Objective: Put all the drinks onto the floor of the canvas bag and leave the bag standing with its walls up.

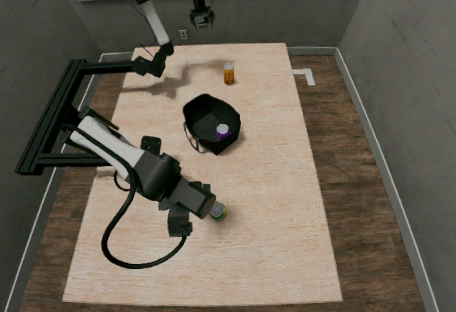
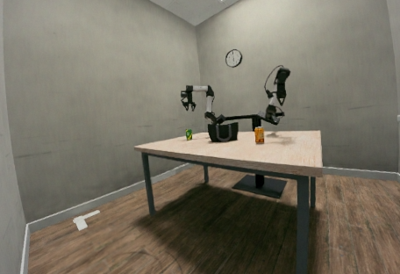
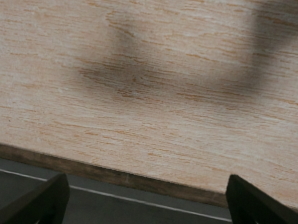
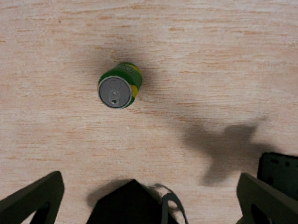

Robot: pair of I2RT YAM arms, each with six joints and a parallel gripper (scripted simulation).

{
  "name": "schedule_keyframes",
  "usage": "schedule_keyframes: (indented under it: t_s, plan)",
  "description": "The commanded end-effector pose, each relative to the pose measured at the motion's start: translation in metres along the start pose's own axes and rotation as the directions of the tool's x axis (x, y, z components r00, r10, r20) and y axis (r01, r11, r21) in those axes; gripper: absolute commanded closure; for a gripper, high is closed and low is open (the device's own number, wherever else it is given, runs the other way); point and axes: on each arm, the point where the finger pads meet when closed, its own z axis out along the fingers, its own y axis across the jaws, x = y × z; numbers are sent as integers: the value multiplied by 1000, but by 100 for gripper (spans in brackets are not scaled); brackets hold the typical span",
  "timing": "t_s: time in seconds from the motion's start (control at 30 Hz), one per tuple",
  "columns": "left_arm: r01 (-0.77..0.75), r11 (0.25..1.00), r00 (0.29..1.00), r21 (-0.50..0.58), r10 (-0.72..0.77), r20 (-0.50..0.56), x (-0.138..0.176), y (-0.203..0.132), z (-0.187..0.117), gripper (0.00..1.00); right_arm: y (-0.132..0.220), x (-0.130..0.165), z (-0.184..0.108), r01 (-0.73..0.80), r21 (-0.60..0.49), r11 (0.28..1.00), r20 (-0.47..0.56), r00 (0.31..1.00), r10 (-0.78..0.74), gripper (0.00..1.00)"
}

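The black canvas bag [image 1: 197, 114] [image 2: 214, 133] [image 4: 127, 207] stands with its walls up mid-table. A purple drink with a pale top [image 1: 222, 131] is inside it. An orange can [image 1: 228, 75] [image 2: 260, 135] stands on the table beyond the bag. A green can [image 1: 218, 212] [image 2: 189, 134] [image 4: 120, 87] stands on the other side of the bag. My left gripper [image 2: 282, 102] [image 3: 147, 183] is open and empty, raised high past the table's edge on the orange can's side. My right gripper [image 2: 189, 108] [image 4: 149, 180] is open and empty, high above the table near the green can.
The bag's strap [image 1: 191, 141] hangs outside its wall. The black arm stand [image 1: 50, 115] is at the table's long side. The table's end edge [image 3: 125, 179] shows below my left gripper. A black part of the stand [image 4: 278, 172] shows beside my right finger.
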Motion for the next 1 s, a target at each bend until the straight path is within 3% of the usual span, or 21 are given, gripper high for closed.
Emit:
schedule_keyframes:
  t_s: [0.0,0.73,0.83,0.87,0.9,0.97]
  plan:
    - [-52,999,999,-14,53,14,6,-8,-17,14,3,-5,-9,-2,-23,1000,19,1000,2,0]
    - [-96,995,995,-21,96,-34,17,-23,-38,14,3,-5,-9,-2,-23,1000,19,1000,2,0]
    - [-214,977,977,-19,214,-6,9,-39,-52,14,3,-5,-9,-2,-23,1000,19,1000,2,0]
    - [-155,988,988,20,155,0,11,-26,-25,14,3,-5,-9,-2,-23,1000,19,1000,2,0]
    - [-121,992,992,-46,119,-40,17,-21,-44,14,3,-5,-9,-2,-23,1000,19,1000,2,0]
    - [-157,987,987,-34,156,-27,14,-33,-51,14,3,-5,-9,-2,-23,1000,19,1000,2,0]
